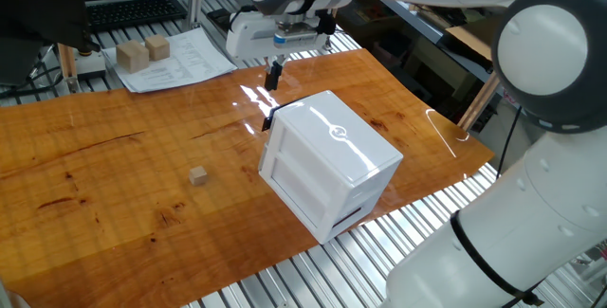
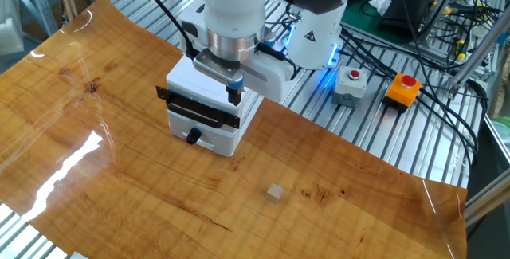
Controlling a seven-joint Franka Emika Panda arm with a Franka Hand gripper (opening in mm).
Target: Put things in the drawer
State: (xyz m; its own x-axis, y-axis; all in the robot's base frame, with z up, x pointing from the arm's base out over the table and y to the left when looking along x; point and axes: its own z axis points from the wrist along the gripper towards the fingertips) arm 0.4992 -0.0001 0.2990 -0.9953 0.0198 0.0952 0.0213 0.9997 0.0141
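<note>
Gripper above the drawer, cube waiting on the counter

The gripper (image 2: 234,93) hangs over the cabinet's (image 1: 332,161) drawer (image 2: 199,109), which looks shut; its fingers look together, holding nothing. The cube (image 2: 275,193) lies well apart on the bare counter (image 2: 119,187), untouched.

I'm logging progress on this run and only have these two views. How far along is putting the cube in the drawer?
Early. The drawer looks closed, only its dark front bar standing proud of the white cabinet, so opening has yet to start. The hand hangs above the cabinet's top, holding nothing visible. The small wooden cube lies on the table, apart from the cabinet, so picking it up and dropping it in remain.
</note>
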